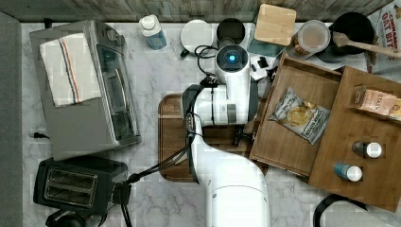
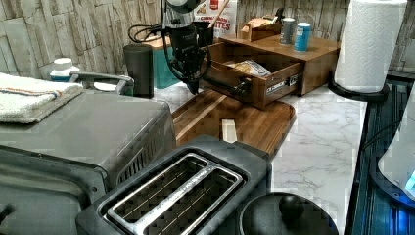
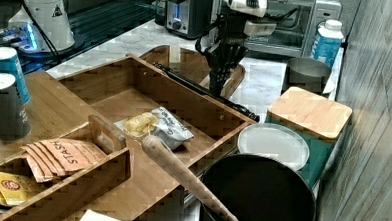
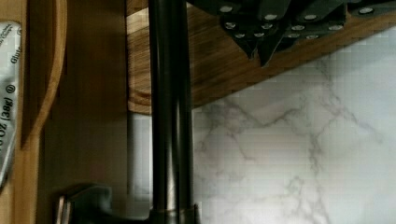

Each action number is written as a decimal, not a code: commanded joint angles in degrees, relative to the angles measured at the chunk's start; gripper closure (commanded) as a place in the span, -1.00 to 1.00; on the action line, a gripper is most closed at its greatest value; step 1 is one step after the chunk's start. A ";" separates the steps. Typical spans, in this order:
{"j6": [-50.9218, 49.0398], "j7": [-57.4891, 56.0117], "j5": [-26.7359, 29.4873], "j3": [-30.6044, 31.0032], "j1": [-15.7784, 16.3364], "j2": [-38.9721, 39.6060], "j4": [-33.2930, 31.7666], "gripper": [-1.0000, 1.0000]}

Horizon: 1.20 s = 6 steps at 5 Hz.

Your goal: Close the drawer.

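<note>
The drawer (image 1: 283, 147) stands pulled out of the wooden cabinet (image 1: 359, 189), with a chip bag (image 1: 299, 116) lying in it. A dark bar handle (image 4: 170, 116) runs along its front wall (image 2: 254, 90). My gripper (image 2: 194, 86) hangs just in front of that front wall, above the dark serving board, close to the handle (image 3: 204, 93) but beside it, not around it. In the wrist view the fingertips (image 4: 252, 44) meet with nothing between them, so the gripper (image 4: 259, 52) is shut. In the right view the gripper (image 3: 218, 86) points down next to the drawer (image 3: 150, 78) corner.
A dark serving board (image 1: 170, 142) lies under the arm. A toaster oven (image 1: 85, 90) and a toaster (image 1: 75, 182) fill the top view's left. Bottles (image 1: 366, 149) stand on the cabinet top. Jars, a lidded box (image 1: 275, 23) and a pot (image 1: 352, 26) line the back wall.
</note>
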 commanded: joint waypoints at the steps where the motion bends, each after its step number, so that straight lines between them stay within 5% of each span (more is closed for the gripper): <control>1: -1.90 -17.86 4.24 -1.29 -9.15 -8.05 -3.12 1.00; 2: 1.70 -22.18 5.22 -3.12 -11.90 -8.25 -3.98 1.00; 4: 5.68 -36.97 12.00 -3.82 -21.38 0.45 4.37 1.00; 6: 3.86 -31.77 9.36 -8.46 -22.96 -0.34 4.24 1.00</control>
